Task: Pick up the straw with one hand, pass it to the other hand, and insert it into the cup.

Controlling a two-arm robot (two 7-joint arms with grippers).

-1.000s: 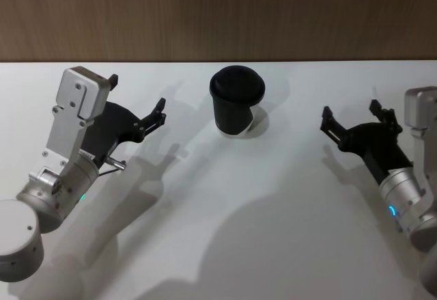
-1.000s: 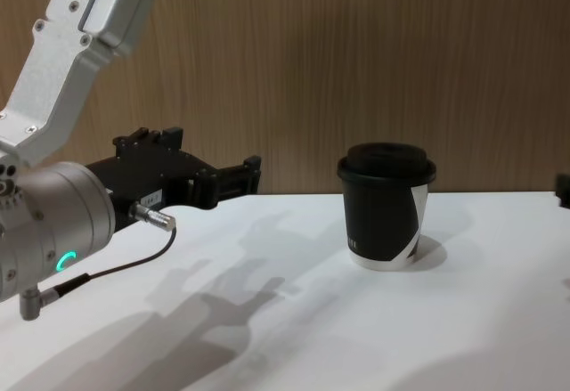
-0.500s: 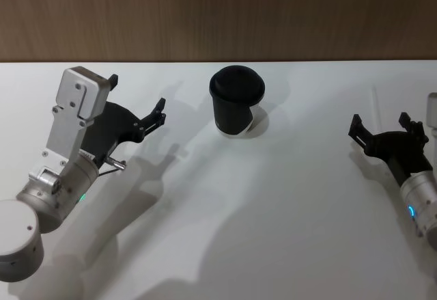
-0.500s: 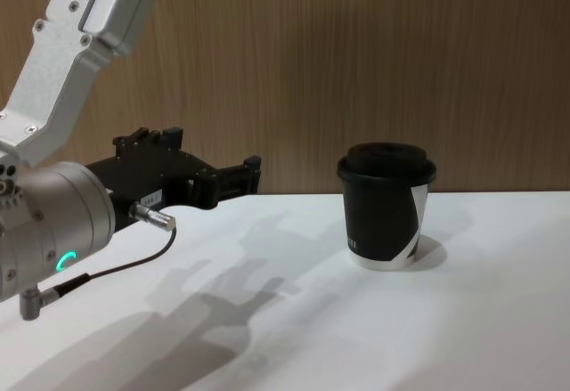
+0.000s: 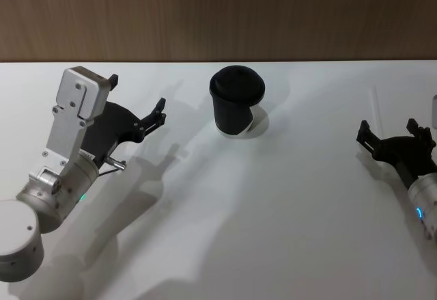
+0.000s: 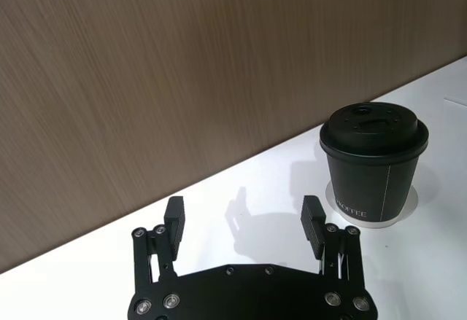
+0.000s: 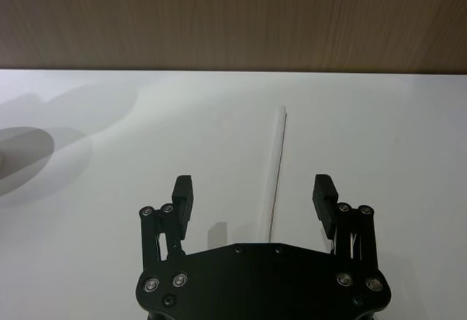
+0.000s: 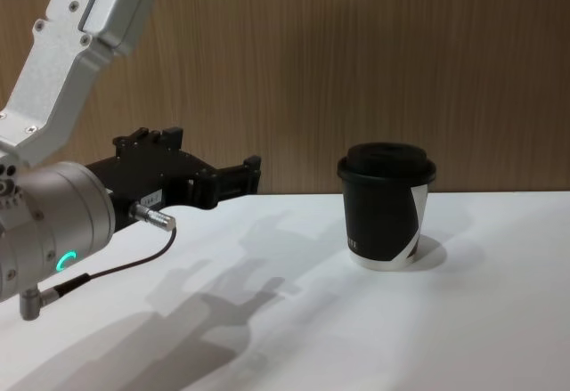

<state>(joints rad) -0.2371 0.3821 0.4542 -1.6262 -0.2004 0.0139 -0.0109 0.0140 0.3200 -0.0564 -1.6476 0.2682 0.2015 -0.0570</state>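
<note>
Since the straw [image 7: 276, 174] lies flat on the table [image 5: 273, 211] at about 3 o'clock from the table's middle, well apart from the cup [image 5: 235, 108], the right gripper [image 5: 388, 130] hangs near it at about 4 o'clock with its jaws spread wide and nothing between them clamped. In the right wrist view the straw runs lengthways away from the palm and its near part shows between the two fingers, though I cannot tell whether they are down at its level. That line-up looks meant for closing across the thin tube, which I judge to be the step in hand. The left gripper [image 5: 136, 91] sits at 10 o'clock, down at table level, jaws likewise apart and empty, pointing toward the cup, probably placed to receive the straw. The cup stands upright at 12 o'clock with its black lid [image 6: 373, 127] on, so its contents are hidden, and no straw is in it.
</note>
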